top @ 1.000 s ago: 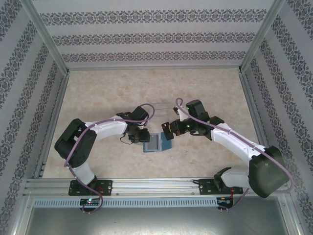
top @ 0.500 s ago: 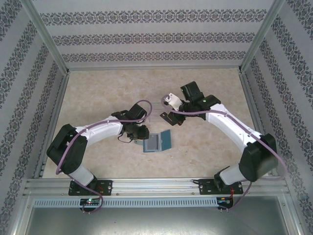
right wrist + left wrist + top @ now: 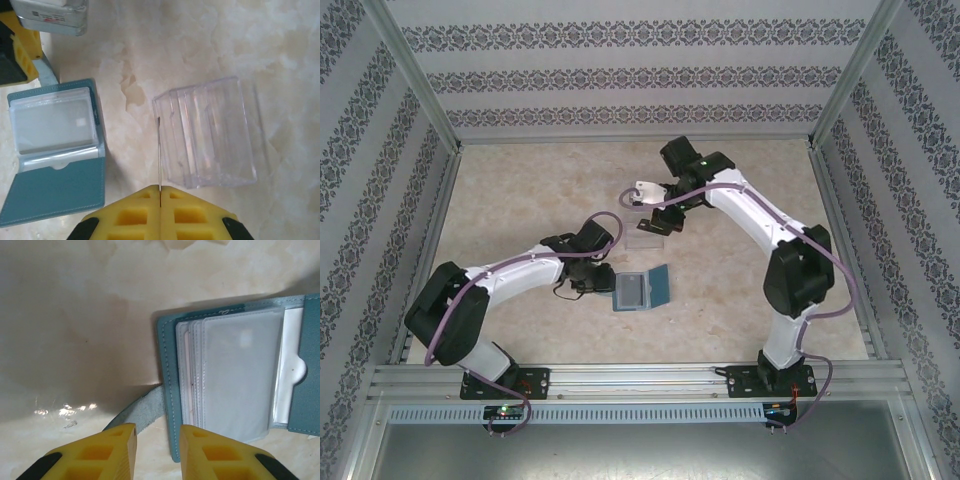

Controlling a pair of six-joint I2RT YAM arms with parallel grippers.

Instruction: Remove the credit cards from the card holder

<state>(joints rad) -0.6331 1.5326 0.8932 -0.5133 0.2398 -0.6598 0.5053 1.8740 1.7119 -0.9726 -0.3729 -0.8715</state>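
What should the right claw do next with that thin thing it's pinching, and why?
Probably nudge the card toward the middle of the clear tray and let go. The right gripper is shut on it edge-on, at the tray wall nearest the holder.

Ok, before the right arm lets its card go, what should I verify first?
1. Right pincer shut on a credit card, seen edge-on: ok.
2. Card within the clear box outline: cannot tell; it hangs along one wall.
3. Card holder lying open: ok.
4. Left pincer steadying the holder: not ok; it is open, with the tab in its gap.
5. Sleeves emptied: cannot tell.
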